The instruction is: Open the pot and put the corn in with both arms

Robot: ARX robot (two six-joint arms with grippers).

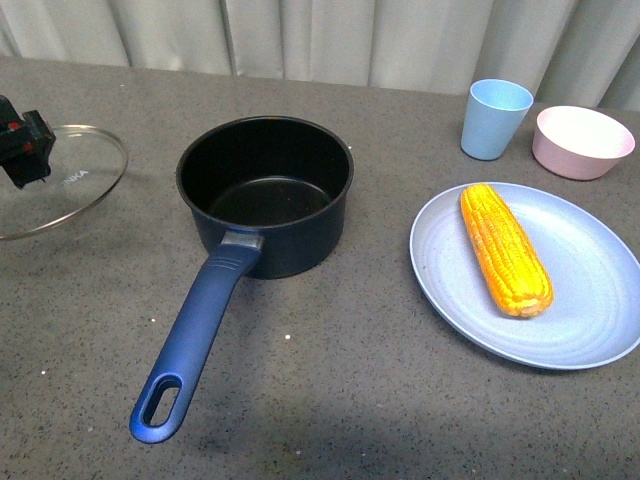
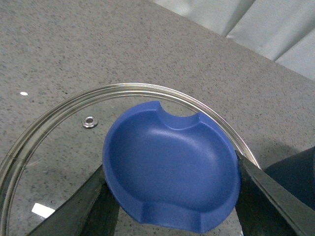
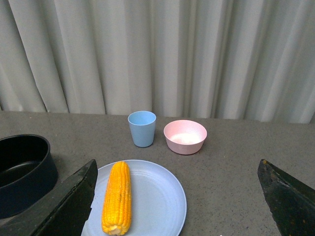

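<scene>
My left pincer (image 2: 172, 169) is clamped on the blue knob (image 2: 162, 147) of the glass lid (image 1: 70, 190), one black finger pressed to each side of it. The lid is off to the left of the pot (image 1: 265, 190), with a strip of bare table (image 1: 330, 400) between its rim and the pot wall. I cannot tell whether the lid's rim touches the table.

My right pincer (image 3: 177, 196) is spread wide with nothing between its fingers. It hangs back on my side of the plate (image 1: 590, 330).

The pot stands uncovered, its black inside empty. Its long blue handle (image 1: 205, 320) runs toward me and a little left, ending in an oval hole. The corn (image 1: 505, 250) lies lengthwise on the pale blue plate to the right of the pot, touching nothing else. The plate's right rim runs off the front view.

There is open table between pot and plate, and more on my side of both. At the far edge the table meets a pale curtain (image 1: 300, 40). The blue cup (image 1: 497, 118) and pink bowl (image 1: 583, 140) stand near that edge, side by side and apart.

On the lid glass I can read letters ending in "NKA"; the start is hidden behind my pincer. A small metal vent (image 2: 89, 121) sits in the glass.

I count one pot, one lid, one corn cob, one plate, one cup and one bowl.
</scene>
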